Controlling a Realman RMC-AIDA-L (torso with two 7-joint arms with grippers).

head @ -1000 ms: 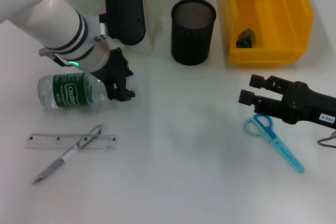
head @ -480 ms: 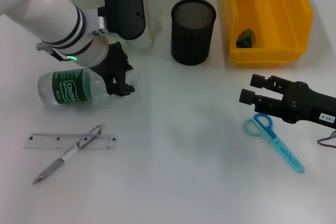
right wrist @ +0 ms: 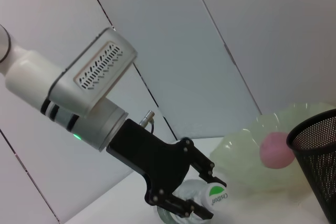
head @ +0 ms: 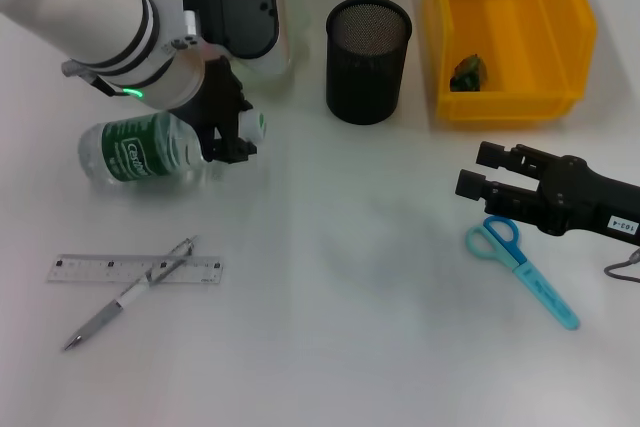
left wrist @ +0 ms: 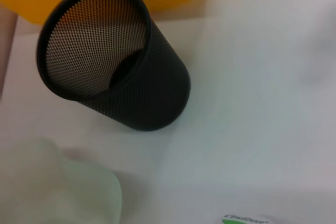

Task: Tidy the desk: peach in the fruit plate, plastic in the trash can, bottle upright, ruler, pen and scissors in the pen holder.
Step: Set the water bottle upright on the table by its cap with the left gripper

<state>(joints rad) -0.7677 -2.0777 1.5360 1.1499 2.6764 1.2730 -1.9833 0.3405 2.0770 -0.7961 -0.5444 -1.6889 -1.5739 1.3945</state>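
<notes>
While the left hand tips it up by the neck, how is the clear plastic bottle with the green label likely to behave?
The clear plastic bottle with the green label, gripped near its cap by the left hand, looks empty, so probably light. Its round body could roll if released sideways. The thin plastic may flex or slip under a tight pinch.

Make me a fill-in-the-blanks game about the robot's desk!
1. The left pincer is clamped on the clear plastic bottle with the ______ label.
2. The blue-handled scissors lie on the white desk beside the ______ pincer.
3. The silver pen lies across the clear ______.
4. The pink peach sits in the pale green ______.

Missing words: green, right, ruler, plate
</notes>
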